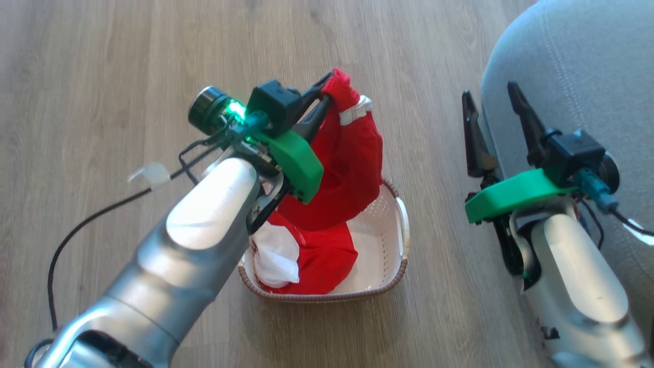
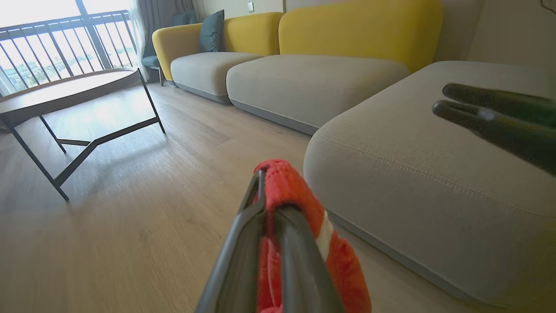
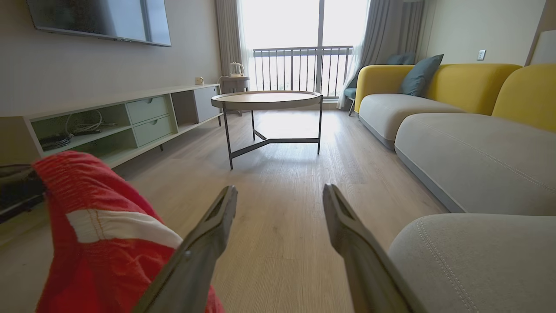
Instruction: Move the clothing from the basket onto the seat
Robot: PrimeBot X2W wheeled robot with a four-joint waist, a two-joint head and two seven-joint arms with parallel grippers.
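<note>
In the head view, the left gripper (image 1: 327,93) is clamped tight on the top edge of a red garment (image 1: 352,158). The garment hangs from it, and its lower folds drape into the cream basket (image 1: 396,225). A second red piece (image 1: 327,260) and a white cloth (image 1: 276,258) lie bunched at the basket's near-left end, while the right end shows bare perforated bottom. The basket stands on the wood floor (image 1: 127,61), near the rounded corner of the grey seat (image 1: 562,61) but apart from it. The right gripper (image 1: 489,92) hovers with its jaws wide apart and nothing between them, one finger over the floor and the other over the seat's edge.

The left wrist view adds the pinch itself: red fabric with a white band squeezed between the dark fingers. It also shows the seat's double stitching along its front edge.

The right wrist view shows the lifted garment side-on at lower left. A round coffee table (image 3: 266,99) and a yellow sofa (image 3: 438,87) stand farther across the floor.
</note>
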